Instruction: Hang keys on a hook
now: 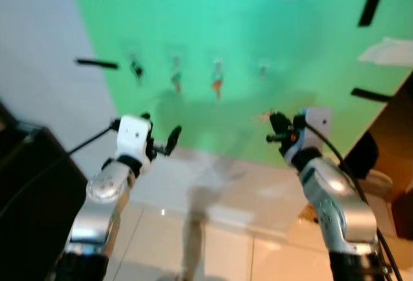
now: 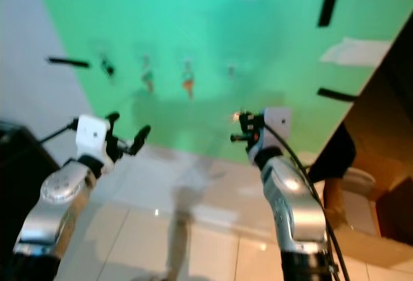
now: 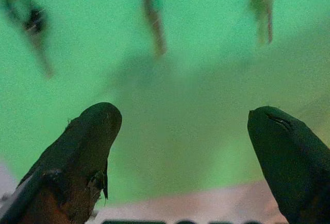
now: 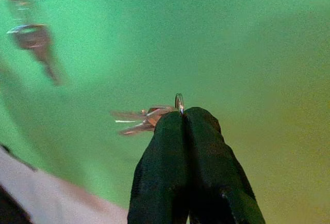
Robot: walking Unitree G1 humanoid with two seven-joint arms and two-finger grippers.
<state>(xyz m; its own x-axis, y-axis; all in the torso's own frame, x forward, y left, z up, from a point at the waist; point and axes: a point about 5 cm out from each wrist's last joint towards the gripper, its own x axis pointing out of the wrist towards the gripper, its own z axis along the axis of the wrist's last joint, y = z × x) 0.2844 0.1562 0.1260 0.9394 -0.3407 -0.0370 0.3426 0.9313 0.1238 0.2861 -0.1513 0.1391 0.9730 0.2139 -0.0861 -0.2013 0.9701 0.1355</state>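
Both silver arms raised, forearms rising from the lower frame edge. Left gripper (image 1: 162, 140) at centre left, fingers (image 3: 87, 147) spread wide apart, nothing between them. Right gripper (image 1: 276, 124) at centre right, fingers (image 4: 170, 157) pressed together, pinching the ring of the keys (image 4: 147, 117)

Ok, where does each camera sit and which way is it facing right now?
Left eye view: head, facing the green wall sheet with hanging keys; both silver arms show.
Right eye view: same scene, shifted; the right gripper is raised.
Left wrist view: along the left gripper, fingers spread, toward the sheet.
Right wrist view: along closed fingers pinching the ring of a small metal key bunch.
The wrist views share the green sheet and hanging keys.
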